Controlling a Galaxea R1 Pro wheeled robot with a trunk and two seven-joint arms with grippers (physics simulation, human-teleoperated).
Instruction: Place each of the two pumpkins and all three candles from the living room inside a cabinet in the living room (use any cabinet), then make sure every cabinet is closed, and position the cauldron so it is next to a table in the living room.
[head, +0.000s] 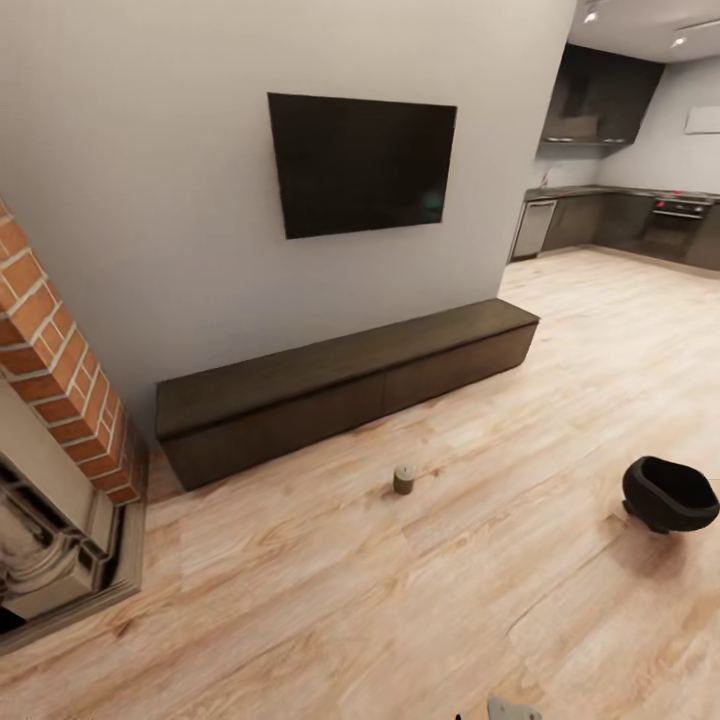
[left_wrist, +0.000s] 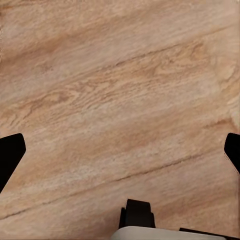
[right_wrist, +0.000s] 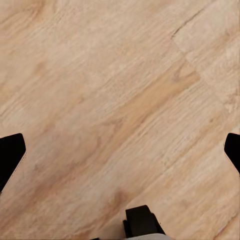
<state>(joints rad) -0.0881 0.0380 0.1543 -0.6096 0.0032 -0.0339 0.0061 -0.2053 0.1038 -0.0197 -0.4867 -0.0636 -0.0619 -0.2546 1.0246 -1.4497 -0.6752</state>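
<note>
Now the living room is seen from the head view: the cabinet (head: 350, 385), a long low dark-brown unit, is set against the grey wall under a wall-mounted television (head: 360, 162), and its wide fronts are seen shut. A single candle (head: 404, 479) is found upright on the wooden floor (head: 330, 600), a little way in front of the cabinet and apart from it. Further to the right, the cauldron (head: 669, 494) is seen on the floor as well, its wide mouth tipped toward the camera, well apart from both candle and cabinet. A brick fireplace (head: 60, 400) is seen at the left edge, just beside the cabinet's near end, and grey kitchen units (head: 620, 220) are glimpsed in the far right background.

In the left wrist view, the left end effector (left_wrist: 120, 152) is shown spread wide, its dark fingertips (left_wrist: 10, 155) at opposite edges with bare floorboards between them and nothing held. The right end effector (right_wrist: 120, 152) is shown likewise in the right wrist view: parted fingertips (right_wrist: 11, 155), plain wood planks below, nothing gripped.
</note>
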